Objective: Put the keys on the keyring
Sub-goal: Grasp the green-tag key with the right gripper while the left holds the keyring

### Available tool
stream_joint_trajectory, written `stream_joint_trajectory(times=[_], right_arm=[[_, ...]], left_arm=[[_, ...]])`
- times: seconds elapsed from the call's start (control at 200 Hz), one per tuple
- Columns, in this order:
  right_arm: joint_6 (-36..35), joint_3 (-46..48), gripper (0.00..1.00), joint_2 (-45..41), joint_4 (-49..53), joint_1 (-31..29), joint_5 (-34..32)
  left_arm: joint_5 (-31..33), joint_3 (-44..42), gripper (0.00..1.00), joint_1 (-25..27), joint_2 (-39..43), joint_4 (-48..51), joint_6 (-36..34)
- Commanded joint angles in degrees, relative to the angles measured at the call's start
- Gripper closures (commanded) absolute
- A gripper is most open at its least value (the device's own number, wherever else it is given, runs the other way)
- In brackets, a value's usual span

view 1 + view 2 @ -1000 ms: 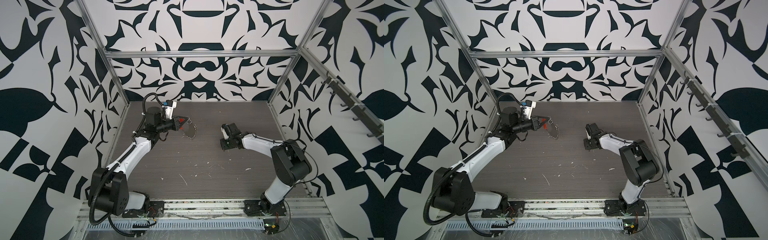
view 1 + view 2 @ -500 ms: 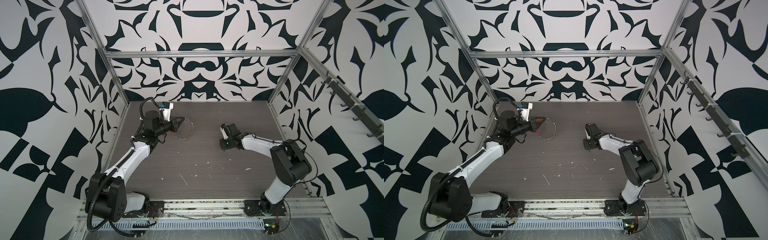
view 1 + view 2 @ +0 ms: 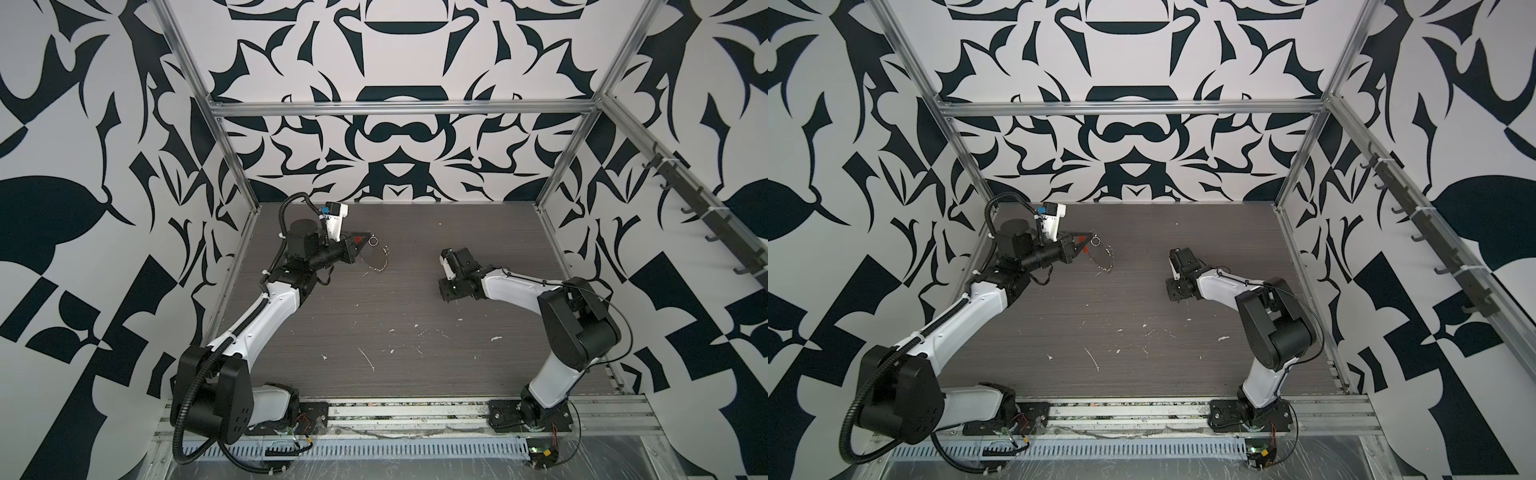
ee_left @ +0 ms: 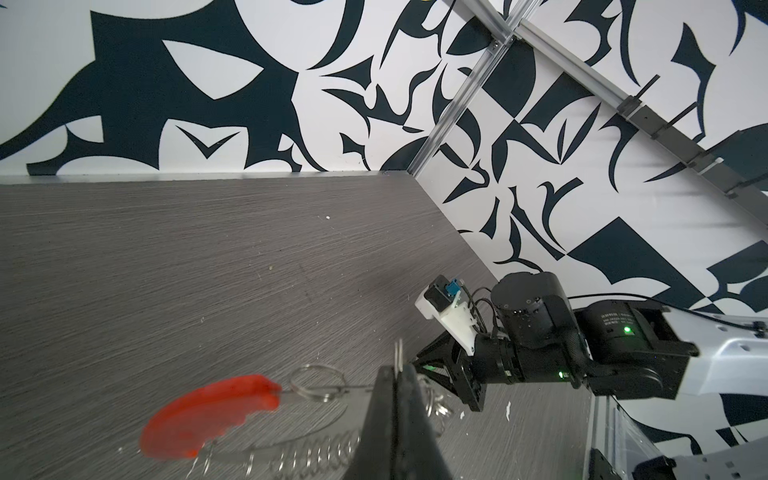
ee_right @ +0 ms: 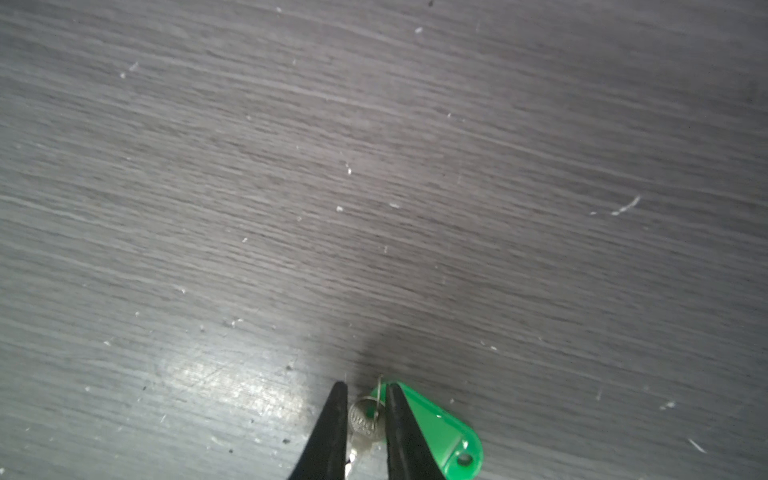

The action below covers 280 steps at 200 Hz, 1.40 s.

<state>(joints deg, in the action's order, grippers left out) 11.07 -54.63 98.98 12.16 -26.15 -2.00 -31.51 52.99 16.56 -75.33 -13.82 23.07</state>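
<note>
Green plastic showed low in the right wrist view: the keys [image 5: 436, 432] lay flat on the grey wood-grain table [image 5: 374, 166], a green tag with a small silver metal piece [image 5: 363, 419] at its narrow end. The right gripper [image 5: 366, 386] pointed down at them. Its two black fingers stood only a narrow gap apart, one on each side of the silver piece, and one finger covered a part of the tag. Whether the fingers really pressed the metal or only stood beside it, I could not tell. In both top views this gripper was low over the table, to the right of the middle, and the keys were hidden under it.

The left gripper [image 4: 397, 372] had its fingers fully together, clamped on the keyring [image 3: 376, 259]. In the left wrist view a thin silver ring [image 4: 399, 353] stuck out edge-on from between the tips. The red-orange segment [image 4: 212, 415] and the loop of small rings hung beside the fingers. In a top view the keyring hung from the tips near the back left of the table, well apart from the right gripper. Whether its lowest rings touched the table, I could not tell.
</note>
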Motion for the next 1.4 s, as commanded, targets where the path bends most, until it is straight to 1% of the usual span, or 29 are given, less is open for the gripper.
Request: stream_joint_trajectory(times=[0.0,0.28,0.44,0.56,0.775,1.395], right_arm=[[-0.7,0.3,0.79,0.1,0.1,-0.4,-1.0],[-0.6,0.6,0.79,0.0,0.1,-0.5,-1.5],[-0.7,0.6,0.84,0.0,0.4,-0.7,-1.3],[-0.6,0.7,0.84,-0.6,0.9,-0.8,-1.6],[-0.9,0.7,0.79,-1.8,1.7,-0.9,-2.1],[-1.2,1.4,0.78,-3.3,2.3,-1.6,-3.2]], left_arm=[[-1.8,2.4,1.00,0.2,1.0,-0.3,-0.1],[-2.8,3.3,1.00,0.2,0.8,0.9,-0.6],[-2.9,3.1,1.00,0.2,1.1,0.8,-0.7],[-2.9,3.1,1.00,0.2,1.3,1.1,-0.9],[-3.2,3.2,1.00,0.2,1.3,1.5,-1.2],[-3.5,3.2,1.00,0.2,1.9,2.6,-2.0]])
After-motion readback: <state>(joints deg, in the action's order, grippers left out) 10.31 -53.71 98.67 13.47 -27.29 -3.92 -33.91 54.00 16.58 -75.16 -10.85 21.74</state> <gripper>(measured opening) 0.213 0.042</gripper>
